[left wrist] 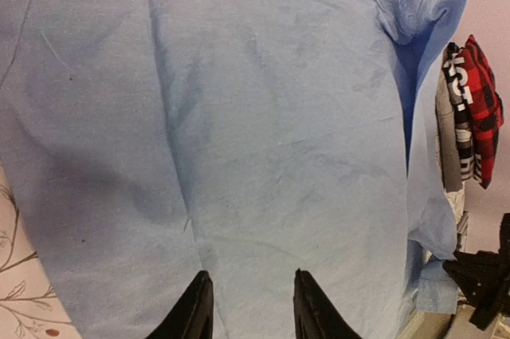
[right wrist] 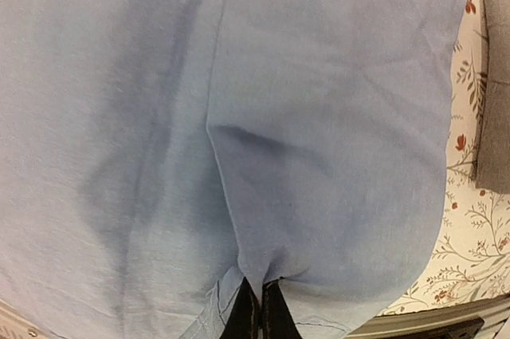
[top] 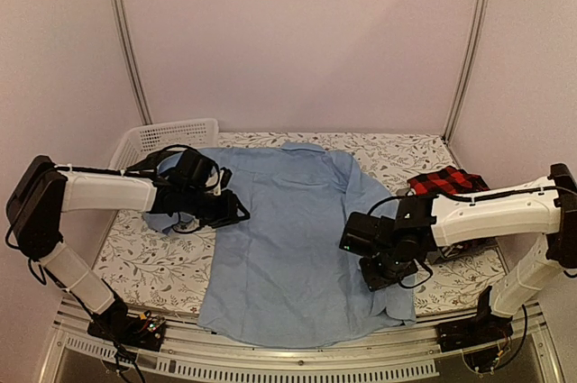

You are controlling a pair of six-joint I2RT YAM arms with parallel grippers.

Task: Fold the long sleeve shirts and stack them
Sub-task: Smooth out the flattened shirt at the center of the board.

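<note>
Right gripper (right wrist: 260,295) (jaws clamped) holds the plain light blue button-up shirt (top: 288,221) by its right edge; left gripper (left wrist: 252,277), jaws apart, sits opposite.

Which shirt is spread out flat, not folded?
The light blue button-up, spread across the middle; the red plaid shirt and grey shirt lie folded, stacked at the right edge.

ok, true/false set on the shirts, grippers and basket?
1. The blue shirt lies spread on the table. True.
2. The left gripper is shut. False: it is open, over the blue shirt.
3. The right gripper is shut on the blue shirt. True.
4. The plaid shirt is in the basket. False: it lies at the table's right side; the basket is at the far left.
</note>
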